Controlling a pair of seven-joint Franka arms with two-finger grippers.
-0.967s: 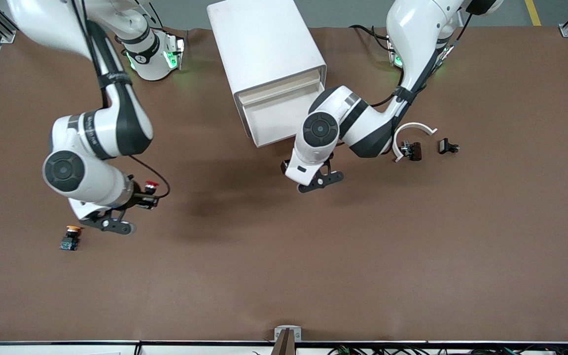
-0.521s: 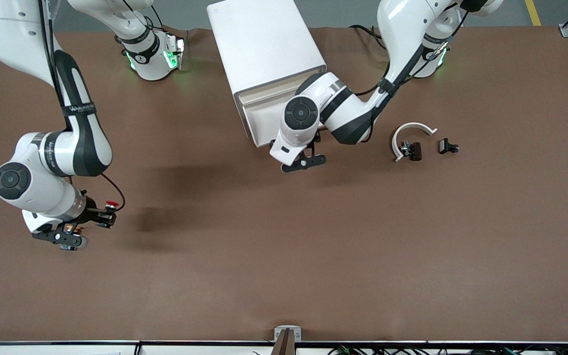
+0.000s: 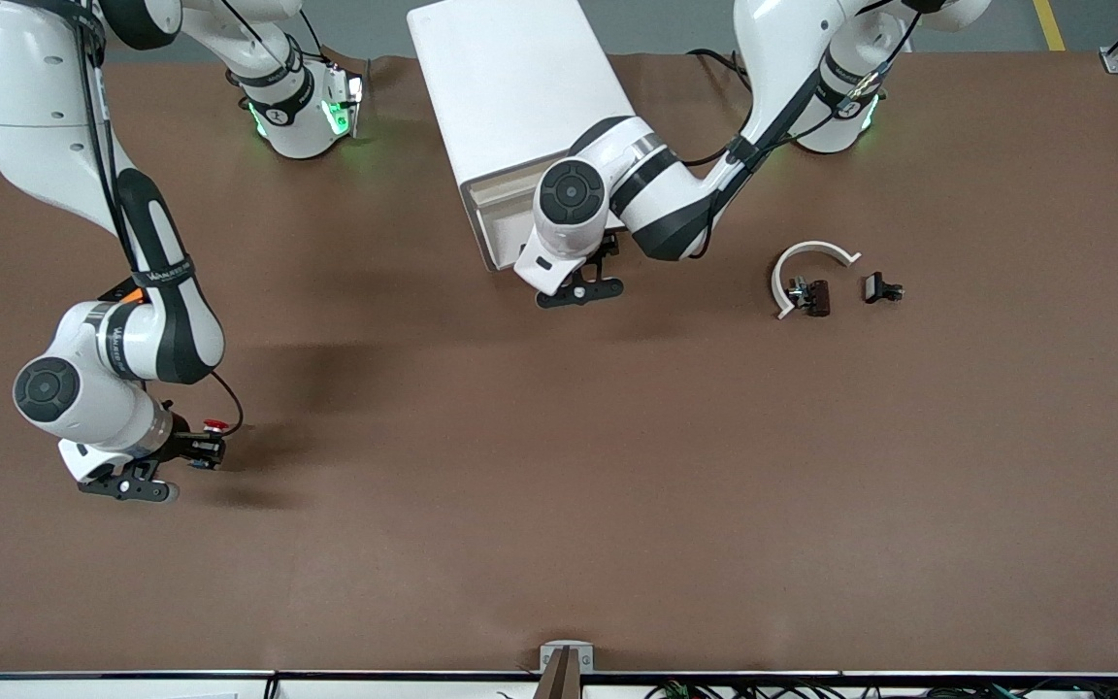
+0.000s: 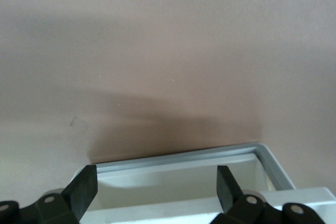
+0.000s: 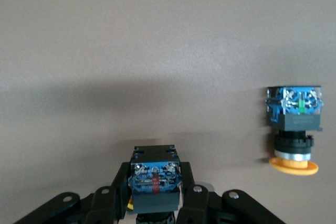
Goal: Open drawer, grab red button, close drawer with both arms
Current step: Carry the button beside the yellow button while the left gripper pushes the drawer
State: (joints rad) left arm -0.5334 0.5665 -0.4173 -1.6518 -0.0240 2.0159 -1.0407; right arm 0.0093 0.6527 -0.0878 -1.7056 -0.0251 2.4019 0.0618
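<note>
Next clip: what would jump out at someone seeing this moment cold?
The right end effector, low over the right arm's end of the table, is shut on the red-capped button, with a yellow-capped button lying on the table beside it. The left end effector is open at the front edge of the pulled-out drawer of the white cabinet.

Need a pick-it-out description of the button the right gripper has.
Go to the right arm's end of the table, where the right gripper hangs low. It is shut on the button: red cap, black body. The loose button beside it has a yellow-orange cap.
</note>
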